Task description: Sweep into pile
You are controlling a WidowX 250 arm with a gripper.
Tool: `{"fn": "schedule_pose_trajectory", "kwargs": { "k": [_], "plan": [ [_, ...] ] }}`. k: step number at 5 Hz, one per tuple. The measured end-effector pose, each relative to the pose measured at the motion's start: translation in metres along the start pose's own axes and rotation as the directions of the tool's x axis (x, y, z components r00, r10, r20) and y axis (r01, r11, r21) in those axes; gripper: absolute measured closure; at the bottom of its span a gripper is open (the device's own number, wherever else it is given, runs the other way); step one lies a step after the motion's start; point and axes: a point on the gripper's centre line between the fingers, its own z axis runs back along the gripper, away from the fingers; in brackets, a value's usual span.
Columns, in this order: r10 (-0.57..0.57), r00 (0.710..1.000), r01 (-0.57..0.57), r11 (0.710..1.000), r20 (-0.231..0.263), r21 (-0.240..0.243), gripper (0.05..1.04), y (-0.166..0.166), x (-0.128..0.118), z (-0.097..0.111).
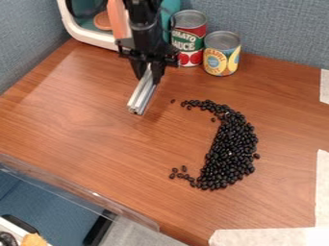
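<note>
Black beans (230,149) lie on the wooden table in a curved, crescent-shaped heap right of centre, with a few stray ones at its upper left and lower left ends. My gripper (148,72) hangs at the upper middle, up and to the left of the beans. It is shut on a silver metal bar (142,96), which slants down and to the left from the fingers. The bar and the beans are apart, with bare wood between them.
Two cans, one red and green (188,38) and one yellow (222,54), stand at the back by the blue partition. A white-framed box (90,36) is behind the arm. Pale tape (270,236) marks the right and front edges; a clear rail (77,190) runs along the front left.
</note>
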Motion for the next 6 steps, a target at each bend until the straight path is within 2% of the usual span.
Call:
{"fn": "schedule_pose_trajectory", "kwargs": {
  "k": [1,2,4,5,6],
  "plan": [
    [-0.044,0.999,0.043,0.999,-0.018,-0.023,0.716,-0.001,0.009,-0.019],
    [-0.066,0.997,0.065,0.998,-0.032,-0.02,0.716,0.0,0.011,-0.033],
    [-0.161,0.986,0.159,0.986,-0.044,-0.04,0.716,-0.045,0.015,-0.036],
    [-0.24,0.97,0.237,0.97,-0.042,-0.055,0.716,-0.083,0.01,-0.036],
    [-0.286,0.958,0.284,0.957,-0.029,-0.063,0.716,-0.105,0.002,-0.035]
  ]
}}
